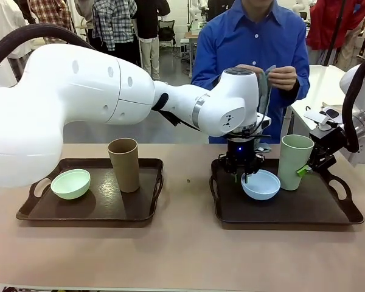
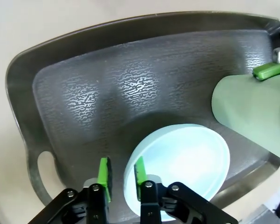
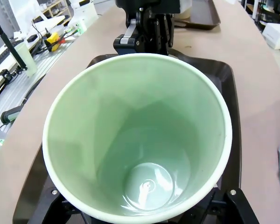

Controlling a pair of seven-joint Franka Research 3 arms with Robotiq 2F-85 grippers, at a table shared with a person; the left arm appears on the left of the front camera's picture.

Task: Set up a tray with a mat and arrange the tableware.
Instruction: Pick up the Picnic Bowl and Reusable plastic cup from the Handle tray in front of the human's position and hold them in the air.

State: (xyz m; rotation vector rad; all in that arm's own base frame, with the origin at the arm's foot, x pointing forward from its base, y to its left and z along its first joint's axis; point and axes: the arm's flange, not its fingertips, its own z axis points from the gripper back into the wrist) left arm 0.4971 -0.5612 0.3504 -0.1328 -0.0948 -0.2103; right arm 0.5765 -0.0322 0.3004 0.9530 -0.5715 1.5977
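Two grips unclear: left gripper (image 2: 122,169) astride bowl (image 2: 182,163) rim, may slip; right gripper (image 1: 306,168) touching cup (image 1: 294,159), may topple it.

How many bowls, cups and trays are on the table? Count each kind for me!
Small round matte bowls: 2 (mint green bowl, light blue bowl)
Tall handleless matte tumblers: 2 (brown tumbler, pale green tumbler)
Dark brown trays with cut-out handles: 2 (left tray, right tray)
Total: 6
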